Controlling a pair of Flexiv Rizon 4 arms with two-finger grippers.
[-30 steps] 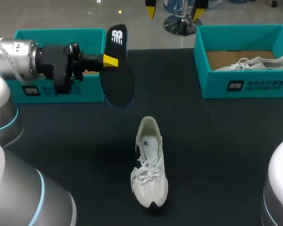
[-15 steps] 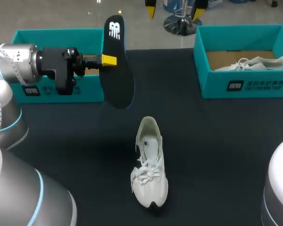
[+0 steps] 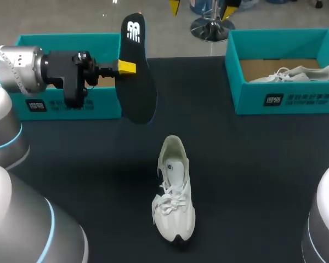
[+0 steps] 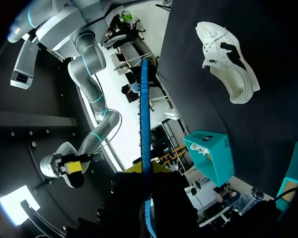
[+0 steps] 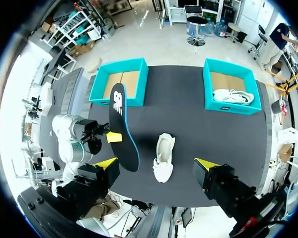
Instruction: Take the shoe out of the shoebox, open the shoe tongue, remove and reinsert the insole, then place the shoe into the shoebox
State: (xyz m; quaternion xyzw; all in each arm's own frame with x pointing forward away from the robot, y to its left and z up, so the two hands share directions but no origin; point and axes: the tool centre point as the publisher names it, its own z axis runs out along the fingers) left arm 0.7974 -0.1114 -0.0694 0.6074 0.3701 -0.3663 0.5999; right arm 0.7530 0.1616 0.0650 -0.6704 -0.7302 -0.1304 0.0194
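While the black insole (image 3: 136, 76), a white logo (image 3: 134, 30) at its upper end, is pinched upright by the left gripper (image 3: 126, 68) before the 10 o'clock shoebox (image 3: 66, 41), the white shoe (image 3: 174, 192) lies at the table's (image 3: 252, 164) centre, toe toward 6. The 2 o'clock box (image 3: 279, 101) holds what seems to be a second shoe (image 3: 293, 74). The right gripper (image 5: 156, 163) is spread wide overhead.

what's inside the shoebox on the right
Inside the right shoebox a white shoe lies on the brown floor, laces showing. The near wall hides the shoe's lower part and the floor's front strip.
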